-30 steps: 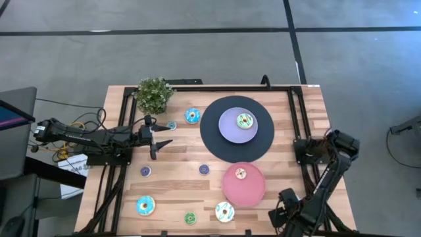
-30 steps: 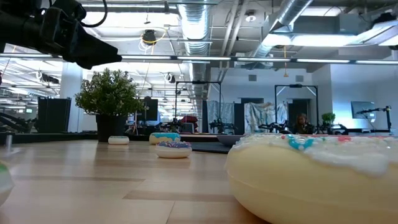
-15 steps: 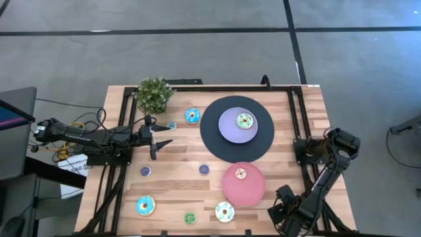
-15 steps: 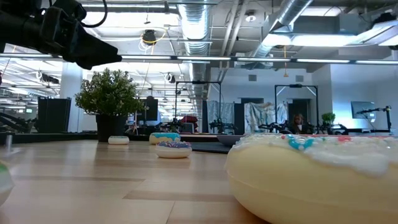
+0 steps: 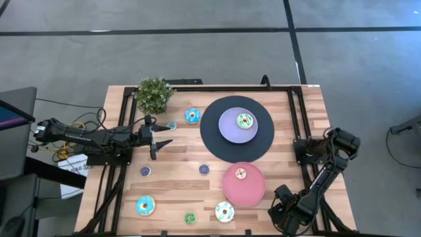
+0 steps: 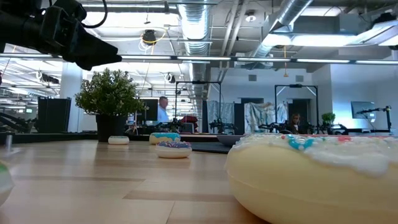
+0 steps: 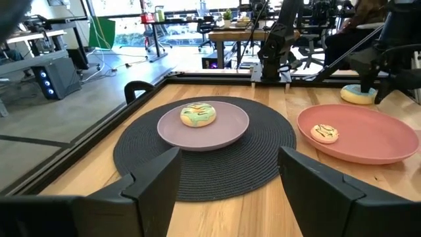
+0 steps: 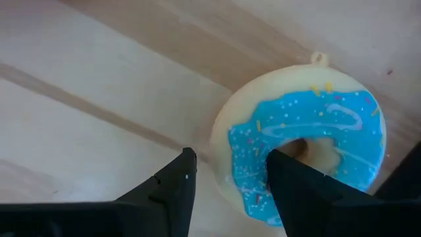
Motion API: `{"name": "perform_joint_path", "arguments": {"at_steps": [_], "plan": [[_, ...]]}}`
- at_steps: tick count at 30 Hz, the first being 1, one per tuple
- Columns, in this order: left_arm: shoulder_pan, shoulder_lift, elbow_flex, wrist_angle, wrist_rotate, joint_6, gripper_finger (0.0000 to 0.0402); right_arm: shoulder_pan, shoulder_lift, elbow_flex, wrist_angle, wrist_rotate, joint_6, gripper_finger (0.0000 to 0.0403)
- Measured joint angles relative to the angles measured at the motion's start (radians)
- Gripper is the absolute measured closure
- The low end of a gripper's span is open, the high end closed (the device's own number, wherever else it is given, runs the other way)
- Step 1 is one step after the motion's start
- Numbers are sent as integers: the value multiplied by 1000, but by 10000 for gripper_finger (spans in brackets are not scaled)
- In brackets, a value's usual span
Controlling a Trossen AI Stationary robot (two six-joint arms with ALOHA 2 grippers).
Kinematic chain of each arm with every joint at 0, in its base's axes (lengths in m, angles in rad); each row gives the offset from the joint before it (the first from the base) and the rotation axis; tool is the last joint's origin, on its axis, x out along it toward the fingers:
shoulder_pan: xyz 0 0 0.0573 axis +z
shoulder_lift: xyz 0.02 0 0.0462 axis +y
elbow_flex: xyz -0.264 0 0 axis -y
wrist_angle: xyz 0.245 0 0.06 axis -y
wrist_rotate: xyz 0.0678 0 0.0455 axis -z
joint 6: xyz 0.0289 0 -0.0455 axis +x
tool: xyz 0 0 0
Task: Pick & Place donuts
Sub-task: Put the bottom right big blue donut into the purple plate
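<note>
Lining up on blue-iced donut at near edge; pick step, not yet gripped.
High: right gripper right over it; left gripper hovers far left, idle. Low: a pale donut close up, no fingers at it. Left wrist: fingers spread, empty. Right wrist: fingers spread, straddling one side of ring. Next, probably: pinch, then lift.

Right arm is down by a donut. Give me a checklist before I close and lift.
1. Target in line: blue-iced donut lies flat under the right gripper - ok.
2. Jaws open, astride the donut's rim - ok.
3. Grip made: wood shows between one finger and the rim - not ok.
4. Room on the pink plate: only one small donut there - ok.
5. Left gripper open, empty, far off - ok.
</note>
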Motion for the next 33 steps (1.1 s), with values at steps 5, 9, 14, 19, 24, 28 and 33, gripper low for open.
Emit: {"name": "perform_joint_path", "arguments": {"at_steps": [5,9,14,19,24,28,33], "plan": [[0,0,0,0,0,-2,155,-9,0,-8,-2,-4,-4,237],[0,0,0,0,-4,-2,155,-8,0,-9,-12,-8,-6,247],[0,0,0,0,-7,-2,155,-8,0,-9,-11,-8,-7,280],[0,0,0,0,-7,-2,155,-9,-5,-4,-16,-8,-1,310],[0,0,0,0,-7,-2,155,-15,-45,26,-62,11,0,317],[0,0,0,0,-7,-2,155,-30,-113,34,-82,126,-4,316],[0,0,0,0,-7,2,155,-90,-223,35,-93,412,-123,315]]}}
